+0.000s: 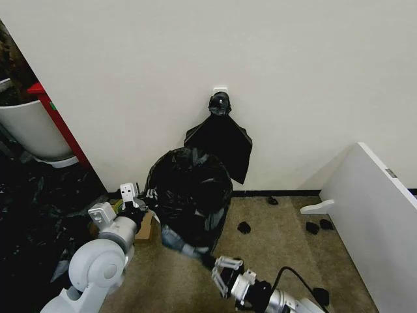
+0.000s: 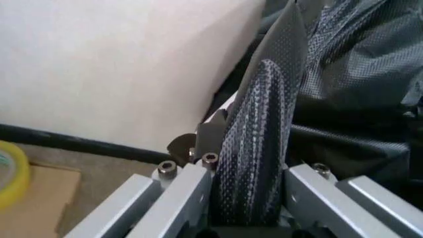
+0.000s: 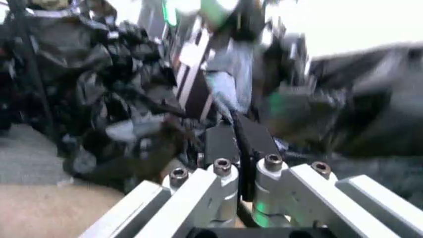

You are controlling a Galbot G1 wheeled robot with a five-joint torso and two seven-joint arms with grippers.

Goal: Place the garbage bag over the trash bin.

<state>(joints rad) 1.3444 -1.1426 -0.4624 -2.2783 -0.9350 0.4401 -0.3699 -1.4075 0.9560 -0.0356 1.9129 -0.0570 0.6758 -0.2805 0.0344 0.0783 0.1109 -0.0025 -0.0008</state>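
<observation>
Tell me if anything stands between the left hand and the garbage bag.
Nothing visible does. The left hand is shut on a fold of the garbage bag, close to the wall. The right hand is at the bag's lower edge.

Glossy black thin plastic garbage bag point(image 1: 189, 192), dotted embossed texture with grey sheen up close point(image 2: 258, 148). Flat black fan-shaped bag bundle point(image 1: 221, 140) against cream wall point(image 1: 195, 45). Silver-grey metal left gripper point(image 1: 133, 197), white arm shells. Silver right gripper point(image 1: 225, 268) (black pads). Yellow tape roll point(image 2: 12, 173) on tan cardboard point(image 2: 33, 203). Beige-brown carpet point(image 1: 280, 248). Grey-white round planter pot point(image 1: 32, 130), red post point(image 1: 58, 120).
</observation>
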